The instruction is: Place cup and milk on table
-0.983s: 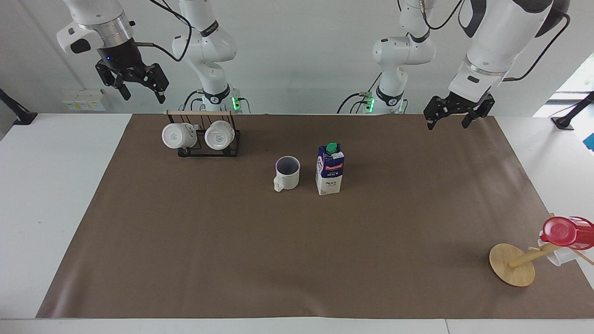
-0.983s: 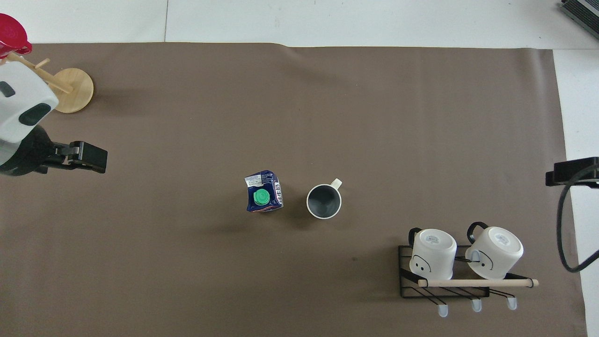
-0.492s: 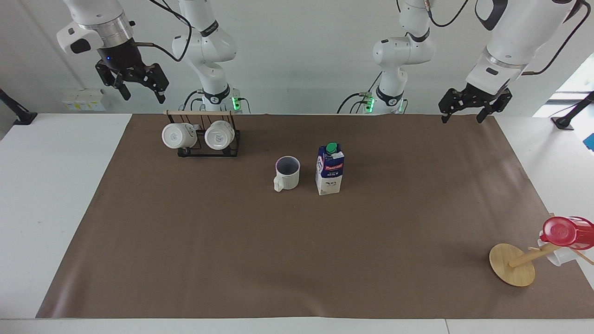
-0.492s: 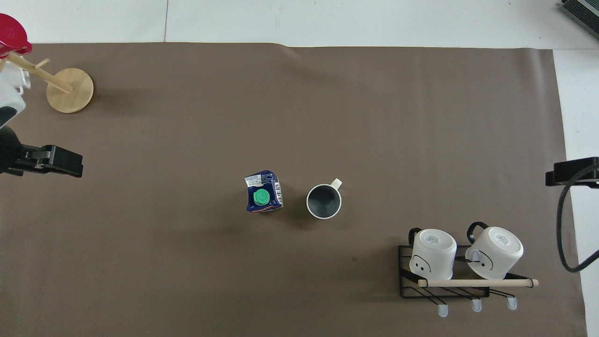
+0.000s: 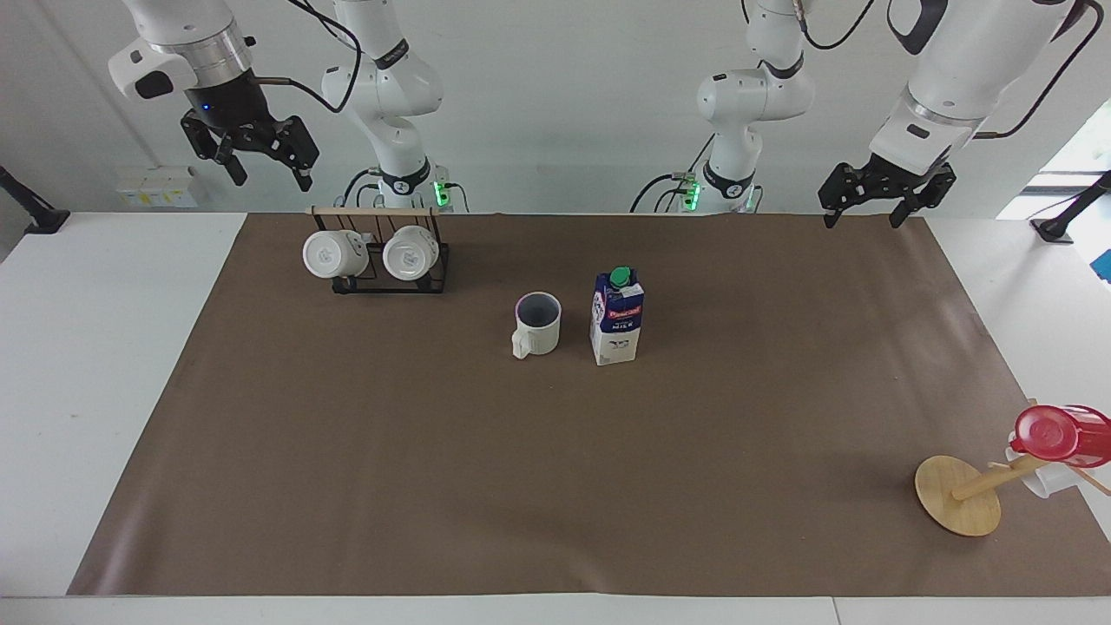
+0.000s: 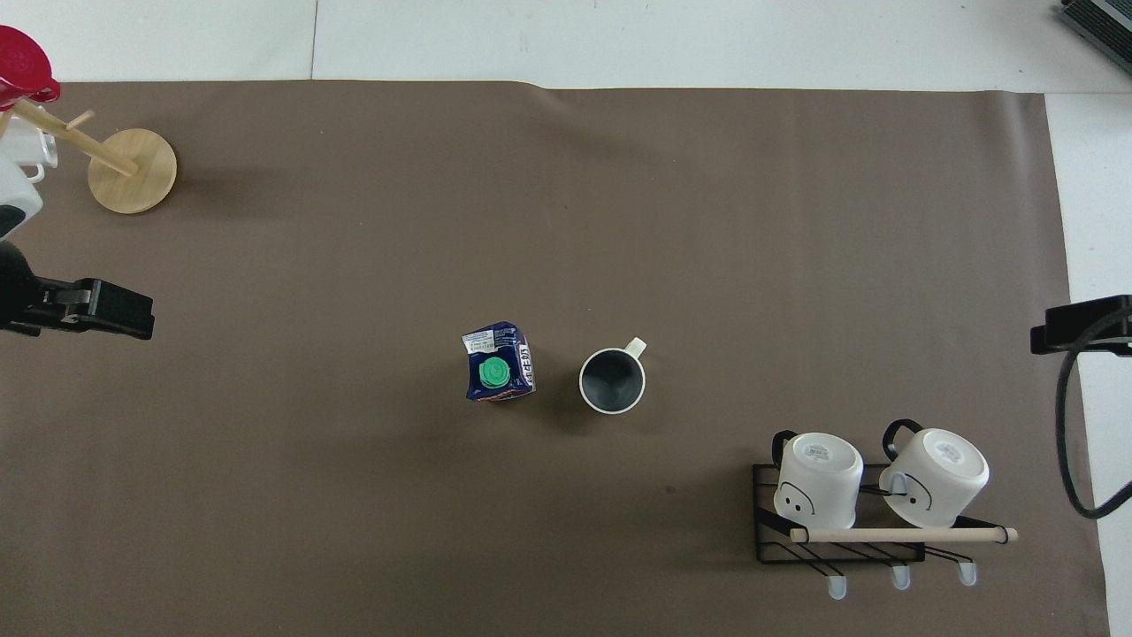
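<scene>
The cream-white cup (image 5: 536, 323) stands upright on the brown sheet of the table (image 5: 555, 486), near its middle, handle pointing away from the robots. The blue-and-white milk carton (image 5: 617, 317) stands upright beside it, toward the left arm's end, a small gap apart. Both also show in the overhead view: the cup (image 6: 612, 380) and the milk (image 6: 498, 373). My left gripper (image 5: 877, 204) is open and empty, raised over the middle of the sheet's left end. My right gripper (image 5: 263, 165) is open and empty, raised off to the side of the mug rack.
A black wire rack (image 5: 391, 282) holding two white mugs on their sides sits near the right arm's base. A tilted wooden mug tree on a round disc base (image 5: 957, 495) carries a red cup (image 5: 1061, 432) at the left arm's end, farthest from the robots.
My left gripper has risen and drawn back toward the left arm's end of the table. The right gripper has barely moved. Cup and milk have stayed put.
</scene>
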